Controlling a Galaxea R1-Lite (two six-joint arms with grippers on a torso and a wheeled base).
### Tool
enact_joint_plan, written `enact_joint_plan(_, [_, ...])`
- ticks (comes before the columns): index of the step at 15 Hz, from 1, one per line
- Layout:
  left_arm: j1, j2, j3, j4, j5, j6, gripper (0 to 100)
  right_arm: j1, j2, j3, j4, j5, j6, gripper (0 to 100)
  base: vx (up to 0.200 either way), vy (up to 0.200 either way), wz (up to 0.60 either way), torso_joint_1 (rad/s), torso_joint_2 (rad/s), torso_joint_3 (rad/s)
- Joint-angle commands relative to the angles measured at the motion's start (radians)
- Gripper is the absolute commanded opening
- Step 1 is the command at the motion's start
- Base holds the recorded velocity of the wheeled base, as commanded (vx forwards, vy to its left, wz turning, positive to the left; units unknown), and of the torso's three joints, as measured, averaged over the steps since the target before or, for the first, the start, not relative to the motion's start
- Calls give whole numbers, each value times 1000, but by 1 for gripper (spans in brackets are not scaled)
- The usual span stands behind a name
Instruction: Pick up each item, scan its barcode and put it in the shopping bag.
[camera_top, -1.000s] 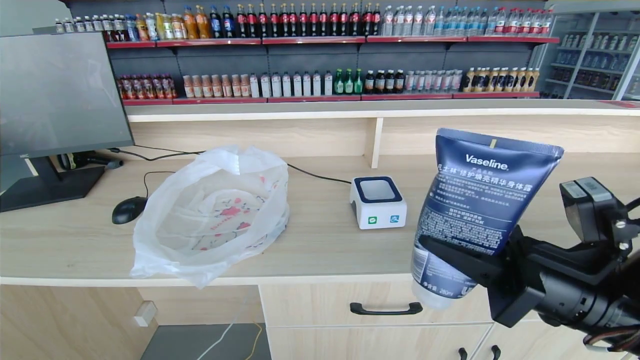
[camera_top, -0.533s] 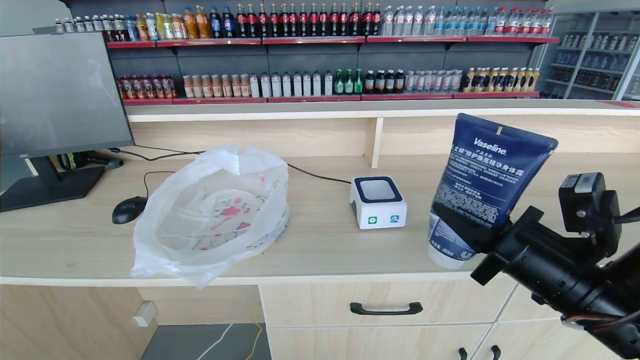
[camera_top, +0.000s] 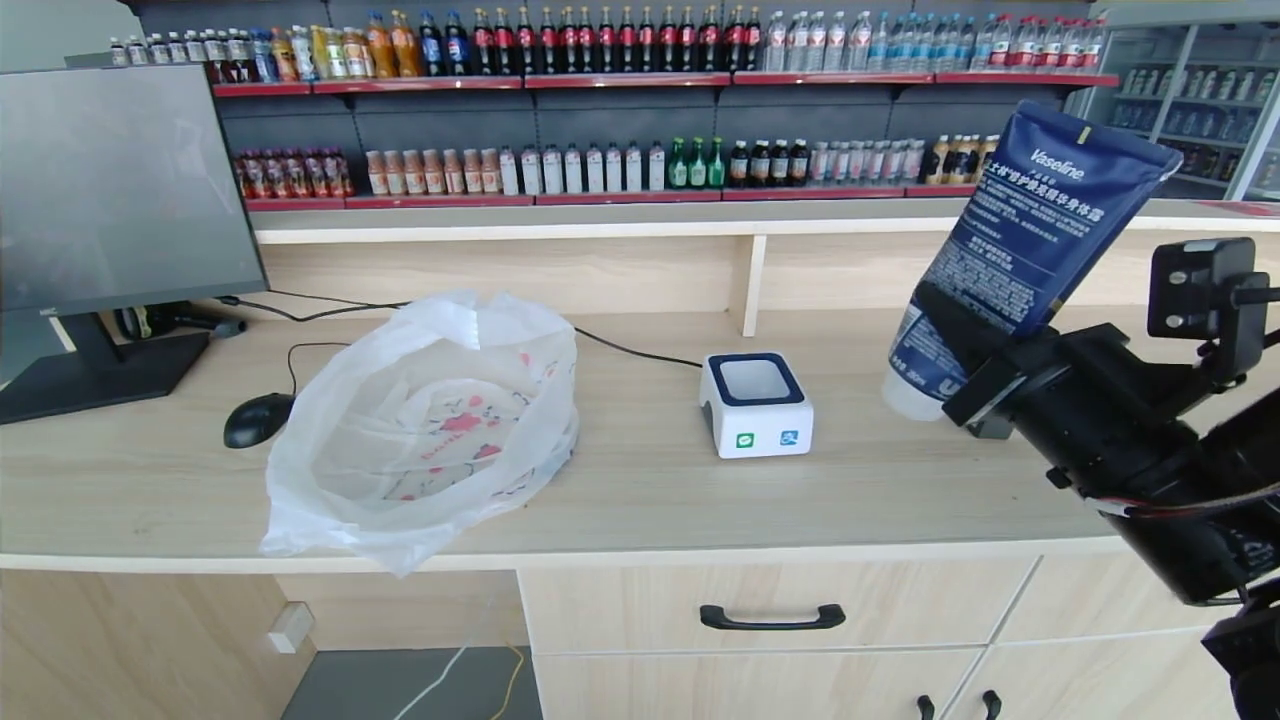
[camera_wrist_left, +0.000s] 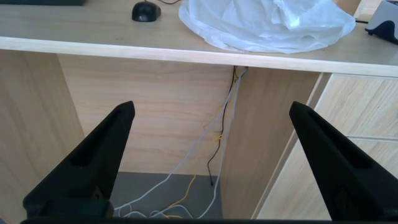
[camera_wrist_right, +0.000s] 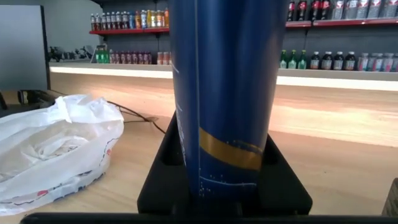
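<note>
The wooden counter (camera_top: 640, 490) runs the full width, and the dark monitor (camera_top: 120, 190) sits at its left end. The white plastic shopping bag (camera_top: 430, 430) slumps open-mouthed left of centre, right up to the front edge, and it hasn't budged since a second ago. Now the action: the dark blue lotion tube (camera_top: 1030, 230) is up in the air! A second ago it hung low in front of the counter's front edge, cap down by the drawer. It has since climbed and swung back over the counter's right end, leaning harder to the right, with its crimped end high against the shelves behind. The right gripper (camera_top: 975, 350) has its fingers pinching the tube near the white cap, one on each flat side, as the right wrist view confirms. The white scanner box (camera_top: 755, 405) sits at mid-counter, between bag and tube, unmoved. The black mouse (camera_top: 258, 420) lies just left of the bag, also unmoved. The left gripper (camera_wrist_left: 211, 109) hangs below the counter's front edge, fingers spread wide, holding nothing.
</note>
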Motion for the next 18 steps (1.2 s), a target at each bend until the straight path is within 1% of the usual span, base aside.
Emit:
enact_joint_plan(1, [0,0,0,0,0,0,100,-10,11,-15,-2,1,2,0,0,0,0,0,0,0])
enact_joint_plan(2, [2,0,0,0,0,-2,100,-10,14,-15,-2,2,2,0,0,0,0,0,0,0])
enact_joint_plan(6, [0,0,0,0,0,-5,100,-6,-7,-11,-2,4,3,0,0,200,0,-1,1,4])
enact_joint_plan(11, [2,0,0,0,0,-5,100,-12,-70,43,-2,2,-3,0,0,200,0,4,0,0])
enact_joint_plan(14, [2,0,0,0,0,-5,100,-24,-83,52,-2,-13,-29,0,0,200,0,1,1,5])
enact_joint_plan(18, [2,0,0,0,0,-3,100,-33,-106,87,-2,-28,-32,0,0,0,0,0,0,0])
